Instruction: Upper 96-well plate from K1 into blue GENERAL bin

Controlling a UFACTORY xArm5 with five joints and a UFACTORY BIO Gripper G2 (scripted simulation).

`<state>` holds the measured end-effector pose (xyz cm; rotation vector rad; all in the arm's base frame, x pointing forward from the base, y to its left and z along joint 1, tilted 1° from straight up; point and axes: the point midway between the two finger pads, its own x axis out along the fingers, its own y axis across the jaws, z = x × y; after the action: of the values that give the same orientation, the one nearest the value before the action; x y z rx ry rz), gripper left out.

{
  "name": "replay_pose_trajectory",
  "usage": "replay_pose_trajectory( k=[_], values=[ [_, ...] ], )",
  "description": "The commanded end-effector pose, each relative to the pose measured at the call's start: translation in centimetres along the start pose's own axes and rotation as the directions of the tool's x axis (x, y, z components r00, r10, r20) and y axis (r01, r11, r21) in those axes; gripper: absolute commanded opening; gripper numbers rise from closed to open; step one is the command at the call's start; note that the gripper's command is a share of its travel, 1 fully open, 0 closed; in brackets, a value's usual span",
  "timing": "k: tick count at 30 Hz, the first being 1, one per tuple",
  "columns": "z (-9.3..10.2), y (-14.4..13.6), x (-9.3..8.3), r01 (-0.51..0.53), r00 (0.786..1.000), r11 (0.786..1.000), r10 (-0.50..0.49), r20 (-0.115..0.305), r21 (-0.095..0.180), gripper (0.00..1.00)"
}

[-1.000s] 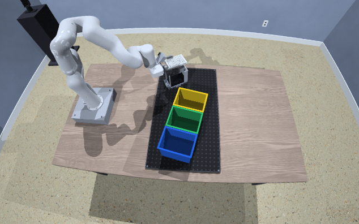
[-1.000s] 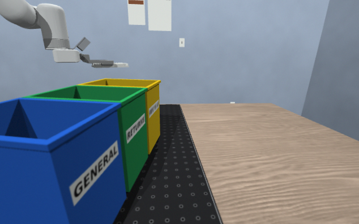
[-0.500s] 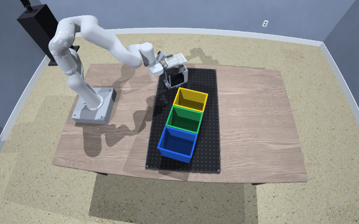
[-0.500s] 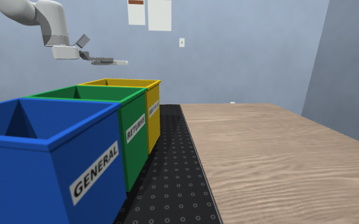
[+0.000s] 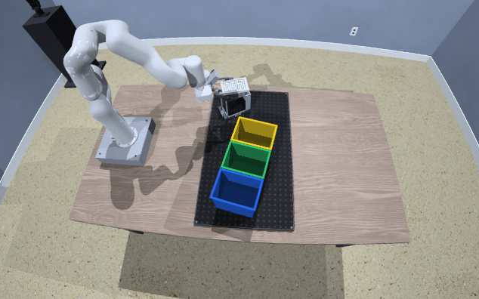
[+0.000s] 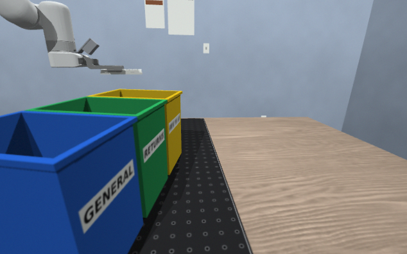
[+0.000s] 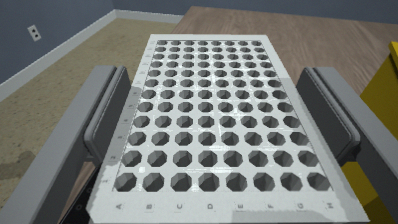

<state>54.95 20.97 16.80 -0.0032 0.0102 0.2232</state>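
96-well plate level between the jaws, pinched by its long sides, raised above rack K1. Yellow bin, green, then blue GENERAL bin upright on black mat.

Blue bin upright, far from plate end? Unclear.Gripper has plate abv rack, prob.
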Motion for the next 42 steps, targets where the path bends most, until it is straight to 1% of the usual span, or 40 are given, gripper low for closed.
replay_pose_trajectory(
  k=[1,4,8,10,11,25,27,42],
  values=[
    [0.1,-1.7,-0.1,0.181,0.983,0.983,-0.181,0.003,-0.001,0.00],
    [0.0,-2.7,-0.2,0.278,0.960,0.960,-0.278,0.003,-0.001,0.00],
    [0.0,-4.0,-0.4,0.404,0.915,0.915,-0.404,0.003,0.000,0.00],
    [0.0,-4.0,-0.4,0.404,0.915,0.915,-0.404,0.003,0.000,0.00],
    [0.0,-4.3,-0.5,0.434,0.901,0.901,-0.434,0.003,0.000,0.00],
    [-0.2,-9.0,-1.1,0.435,0.901,0.901,-0.435,0.003,0.000,0.00],
    [-0.2,-9.0,-1.1,0.435,0.901,0.901,-0.435,0.003,0.000,0.00],
    [-0.3,-13.9,-1.8,0.435,0.901,0.901,-0.435,0.004,0.000,0.00]
  ],
)
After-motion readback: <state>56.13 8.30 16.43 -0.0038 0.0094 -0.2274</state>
